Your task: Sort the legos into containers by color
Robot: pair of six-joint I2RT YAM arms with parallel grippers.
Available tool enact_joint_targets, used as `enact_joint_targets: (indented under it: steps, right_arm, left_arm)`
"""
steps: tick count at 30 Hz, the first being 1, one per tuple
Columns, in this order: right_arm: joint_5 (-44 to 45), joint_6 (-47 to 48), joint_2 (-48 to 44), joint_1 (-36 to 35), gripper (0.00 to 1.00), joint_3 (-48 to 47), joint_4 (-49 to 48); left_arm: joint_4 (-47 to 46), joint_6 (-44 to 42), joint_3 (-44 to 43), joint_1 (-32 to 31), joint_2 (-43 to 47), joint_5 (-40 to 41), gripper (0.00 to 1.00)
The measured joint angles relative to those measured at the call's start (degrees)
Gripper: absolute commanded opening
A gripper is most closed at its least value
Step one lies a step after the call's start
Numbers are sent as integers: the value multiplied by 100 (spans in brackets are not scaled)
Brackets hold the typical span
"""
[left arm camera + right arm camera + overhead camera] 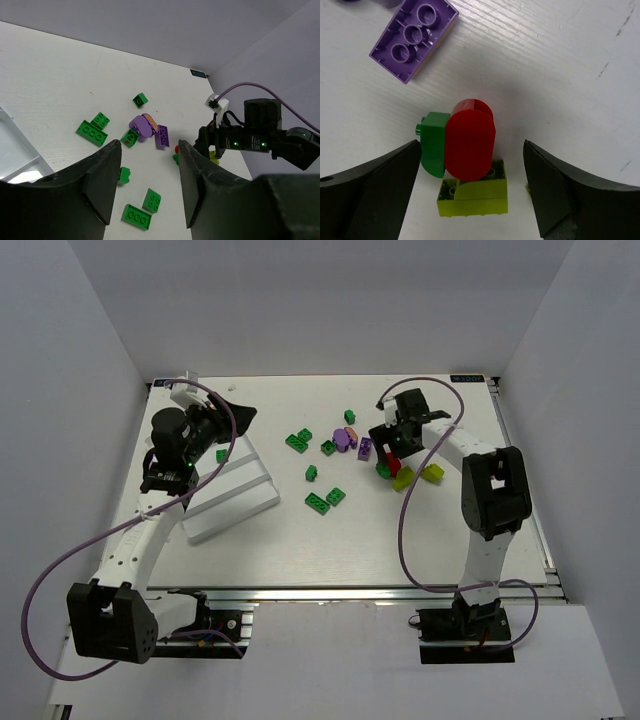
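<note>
Nearest me, the white tray [240, 502] sits front-left. The left gripper [149, 165] hovers above it, jaws partly apart and empty. A green speck beside it may be a brick lying in the tray, but the arm half hides it.

Further across, the right gripper [471, 150] is spread wide and holds nothing, straddling a red brick [470, 132]. That brick is pressed against a green rounded one [432, 145] and overlaps a yellow-green one [475, 197]. If the fingers close here they could pinch two colours together, or knock the cluster towards the purple brick [414, 37] beyond.
</note>
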State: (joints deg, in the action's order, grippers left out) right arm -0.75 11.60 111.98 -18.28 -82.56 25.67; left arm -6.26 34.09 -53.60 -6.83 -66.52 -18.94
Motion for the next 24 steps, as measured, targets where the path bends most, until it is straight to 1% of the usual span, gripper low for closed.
enact_joint_targets:
  steps: [2, 4, 9, 12, 13, 17, 21, 22, 24]
  right_arm:
    - [-284, -291, 13, 201, 84, -26, 79]
    - [-614, -479, 13, 426, 85, -26, 136]
    - [-1325, -387, -105, 798, 86, 52, 122]
    - [-1445, -293, -345, 778, 84, 177, 90]
    - [-1440, -262, -393, 765, 81, 179, 72]
    - [-1447, -264, -365, 719, 77, 179, -61]
    - [-1541, -326, -229, 719, 82, 177, -55]
    - [-1567, -326, -188, 719, 89, 177, -55]
    - [-1600, -326, -136, 719, 89, 177, -48]
  left_arm:
    - [-2, -17, 0, 0, 0, 0, 59]
    - [0, -24, 0, 0, 0, 0, 59]
    - [-2, -31, 2, 0, 0, -2, 60]
    - [-2, -42, 2, 0, -2, -7, 60]
    - [-2, -44, 2, 0, -2, -11, 60]
    - [-4, -44, 2, 0, -2, -37, 60]
    - [-9, -42, 2, 0, -4, -63, 60]
    - [-9, -44, 2, 0, -7, -70, 60]
    - [-15, -44, 2, 0, -7, -83, 60]
